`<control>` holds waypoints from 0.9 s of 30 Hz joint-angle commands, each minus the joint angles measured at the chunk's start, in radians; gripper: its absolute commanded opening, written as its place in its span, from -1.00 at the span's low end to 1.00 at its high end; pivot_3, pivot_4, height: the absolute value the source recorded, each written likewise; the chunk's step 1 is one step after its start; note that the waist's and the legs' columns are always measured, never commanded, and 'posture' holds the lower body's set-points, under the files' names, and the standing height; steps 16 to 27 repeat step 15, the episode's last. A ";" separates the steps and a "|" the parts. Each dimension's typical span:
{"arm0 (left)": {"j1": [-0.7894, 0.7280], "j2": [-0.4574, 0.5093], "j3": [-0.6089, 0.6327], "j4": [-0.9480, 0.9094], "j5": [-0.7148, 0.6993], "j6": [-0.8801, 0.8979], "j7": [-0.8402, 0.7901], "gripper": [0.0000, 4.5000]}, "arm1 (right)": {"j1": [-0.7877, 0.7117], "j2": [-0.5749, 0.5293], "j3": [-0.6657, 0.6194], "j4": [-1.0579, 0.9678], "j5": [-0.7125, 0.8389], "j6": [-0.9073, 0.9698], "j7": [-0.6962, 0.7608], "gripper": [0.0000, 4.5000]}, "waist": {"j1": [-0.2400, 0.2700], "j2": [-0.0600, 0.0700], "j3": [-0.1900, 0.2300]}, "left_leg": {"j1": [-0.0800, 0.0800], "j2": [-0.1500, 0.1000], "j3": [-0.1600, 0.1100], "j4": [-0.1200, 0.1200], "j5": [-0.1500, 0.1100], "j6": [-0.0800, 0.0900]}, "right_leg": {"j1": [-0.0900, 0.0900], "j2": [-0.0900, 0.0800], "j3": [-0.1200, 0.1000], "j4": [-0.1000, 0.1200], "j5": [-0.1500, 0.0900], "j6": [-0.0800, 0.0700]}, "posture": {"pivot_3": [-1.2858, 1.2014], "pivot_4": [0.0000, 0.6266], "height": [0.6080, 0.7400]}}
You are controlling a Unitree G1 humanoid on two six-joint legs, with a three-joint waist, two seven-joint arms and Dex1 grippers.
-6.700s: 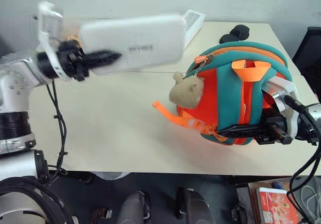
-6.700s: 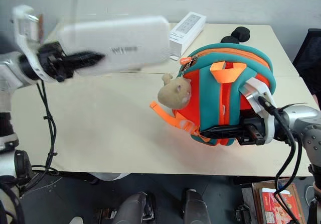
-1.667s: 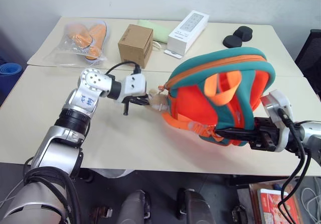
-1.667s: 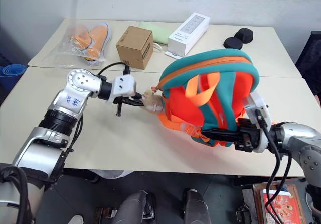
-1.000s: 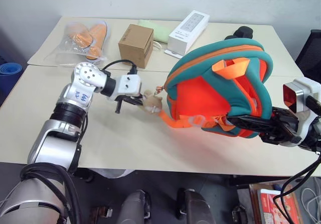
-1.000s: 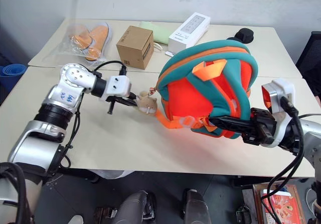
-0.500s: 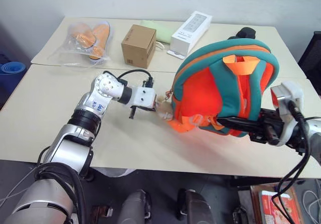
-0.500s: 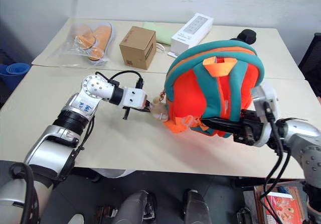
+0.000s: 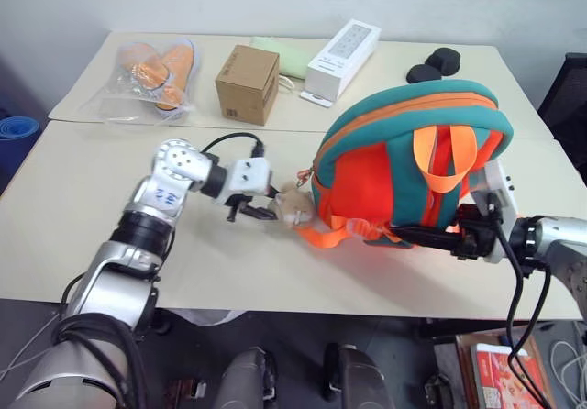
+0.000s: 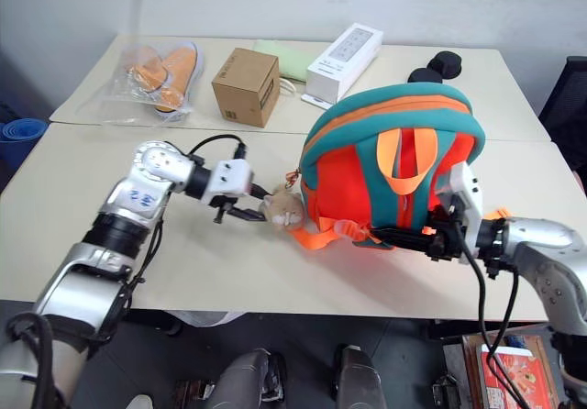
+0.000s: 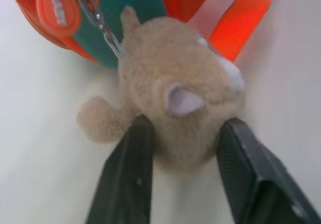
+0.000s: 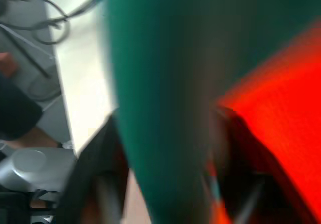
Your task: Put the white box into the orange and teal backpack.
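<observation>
**Orange and teal backpack upright on the table between two grippers**

Orange fabric with teal bands marks the orange and teal backpack [image 9: 413,171], which stands upright on the pale table [image 9: 183,271], a little to the right of centre. Its orange carry loop [image 9: 438,157] hangs down the side facing the camera, and loose orange webbing straps [image 9: 321,235] trail from its base at about 8 o'clock.

A tan plush toy [image 9: 292,207] hangs from the backpack by a small metal chain, at 9 o'clock from the bag. The left gripper [image 9: 266,212] reaches in from the left. In the left wrist view its two black fingers [image 11: 128,179] stand parted, one on each side of the plush toy, touching or nearly touching its fur, though a firm squeeze cannot be confirmed.

The right gripper [image 9: 426,237] reaches in from 3 o'clock, low against the backpack's base. In the right wrist view its dark fingers [image 12: 100,174] sit either side of a teal band of the bag. Whether they pinch it or merely flank it cannot be told.

The white box is visible at the far edge of the table.

At the far edge, from 10 to 1 o'clock, lie bagged orange shoes [image 9: 160,70], a brown cardboard cube [image 9: 248,83], a long white carton [image 9: 344,49] and two small black objects [image 9: 433,63].
</observation>
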 commanded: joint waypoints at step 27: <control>0.388 0.432 0.592 -0.558 -0.420 0.571 0.091 0.99 | -0.077 -0.383 -0.196 0.629 -0.110 -0.084 0.479 1.00 | -0.002 0.004 0.002 | 0.001 0.001 -0.001 -0.002 -0.003 -0.004 | 0.000 -0.003 0.006 -0.007 -0.001 -0.001 | 0.03 -0.52 1.00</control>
